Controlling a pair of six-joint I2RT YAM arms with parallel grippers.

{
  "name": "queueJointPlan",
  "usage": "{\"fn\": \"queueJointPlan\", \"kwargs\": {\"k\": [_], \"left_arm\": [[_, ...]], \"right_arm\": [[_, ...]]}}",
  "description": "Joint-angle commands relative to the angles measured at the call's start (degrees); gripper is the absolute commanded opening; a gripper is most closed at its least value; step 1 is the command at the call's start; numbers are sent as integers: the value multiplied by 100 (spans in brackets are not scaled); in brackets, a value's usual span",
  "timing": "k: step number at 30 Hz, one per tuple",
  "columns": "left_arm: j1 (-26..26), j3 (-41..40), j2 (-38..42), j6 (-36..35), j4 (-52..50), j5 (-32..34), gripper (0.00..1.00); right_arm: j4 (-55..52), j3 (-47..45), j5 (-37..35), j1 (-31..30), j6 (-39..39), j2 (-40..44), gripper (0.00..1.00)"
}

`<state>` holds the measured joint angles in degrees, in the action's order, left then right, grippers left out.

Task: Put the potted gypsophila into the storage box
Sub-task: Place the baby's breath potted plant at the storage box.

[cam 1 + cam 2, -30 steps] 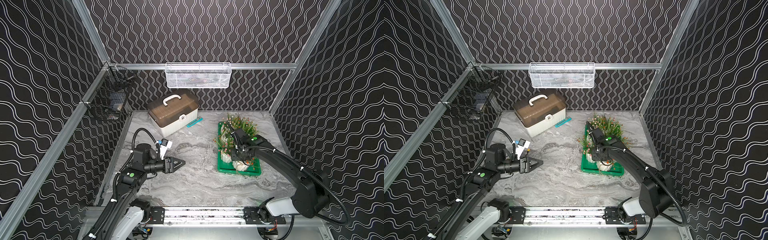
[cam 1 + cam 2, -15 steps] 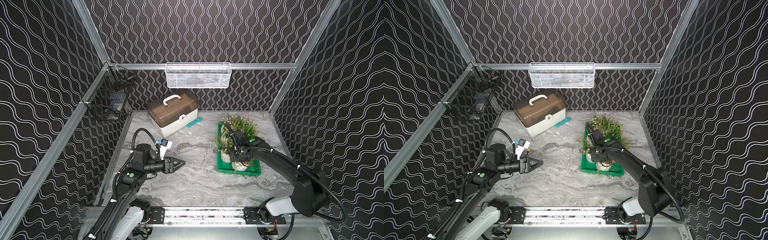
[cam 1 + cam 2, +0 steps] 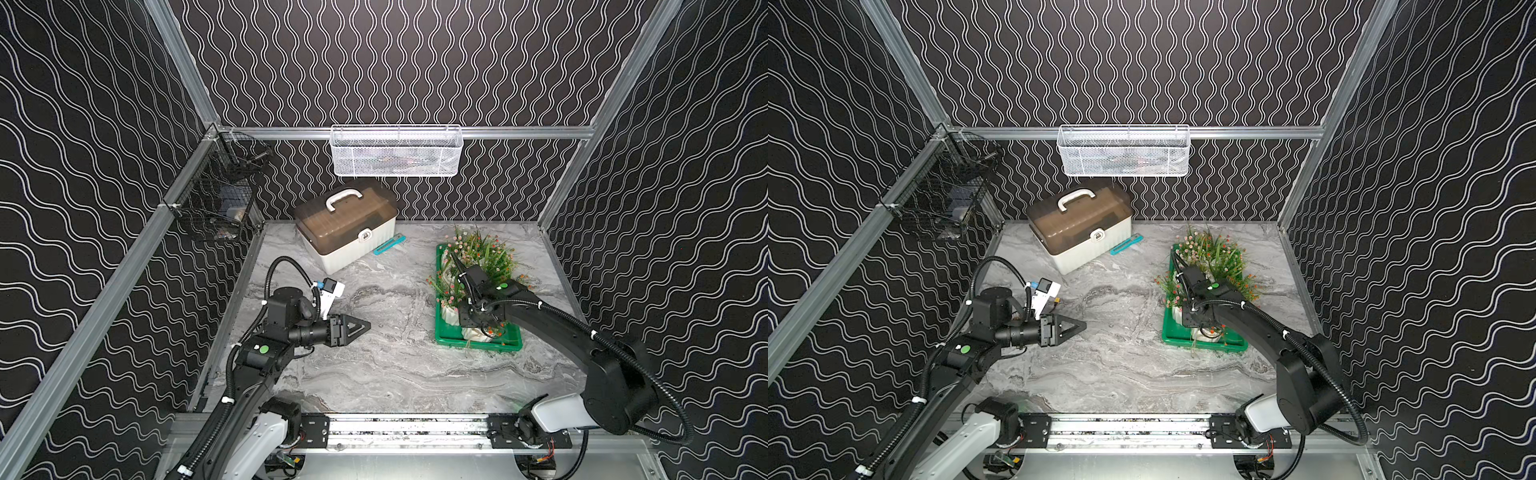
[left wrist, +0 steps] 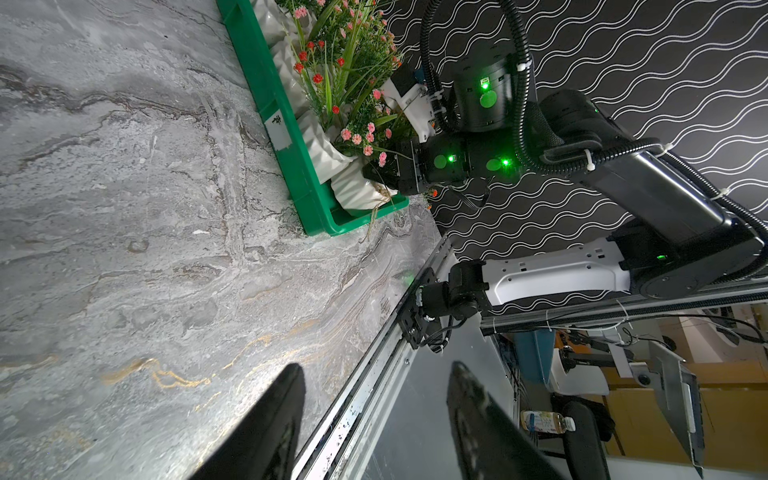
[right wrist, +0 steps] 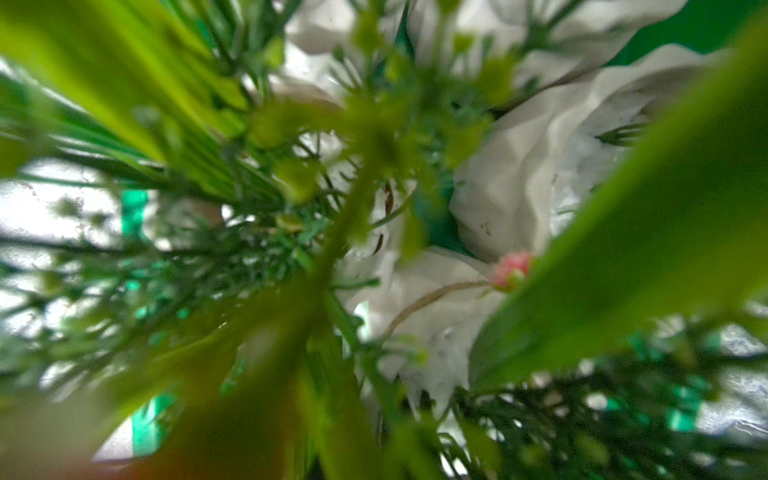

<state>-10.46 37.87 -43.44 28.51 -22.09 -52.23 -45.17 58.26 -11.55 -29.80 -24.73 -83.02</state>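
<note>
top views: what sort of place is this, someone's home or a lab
Most likely a robot lab test cell, not a home: black wave-patterned panels on an aluminium frame box in a marble-look tabletop, and the left arm and right arm sit on a metal rail at its front.

A brown-lidded white case [image 3: 347, 232] sits at the surface's [image 3: 395, 365] back edge, a teal tool [image 3: 389, 244] just beside it; a white mesh basket [image 3: 397, 151] hangs above.
</note>
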Motion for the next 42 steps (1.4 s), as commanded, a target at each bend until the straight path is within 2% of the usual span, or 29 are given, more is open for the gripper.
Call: {"fn": "queueJointPlan", "kwargs": {"k": [1,9,17,24,30,35,39,42], "left_arm": [[-4,59,-11,-111,38,6,59],[-1,71,-15,-116,25,26,59],[-8,78,-6,-131,3,63,59],[-1,98,-35,-170,-57,136,59],[-2,135,-18,-230,-162,308,60],[-8,157,20,-259,-207,456,61],[0,180,74,-267,-238,677,65],[0,238,112,-366,-303,903,72]], "right_arm": [[123,-8,-173,-32,-45,38,6],[-27,58,-148,-68,-75,241,21],[-238,169,-61,-135,-119,581,29],[-177,345,334,-210,-137,1750,34],[1205,-344,447,-210,65,2939,44],[2536,-1129,292,-201,227,3567,62],[2808,-1187,394,-201,626,3485,78],[2898,-1148,471,-201,837,3358,88]]}}
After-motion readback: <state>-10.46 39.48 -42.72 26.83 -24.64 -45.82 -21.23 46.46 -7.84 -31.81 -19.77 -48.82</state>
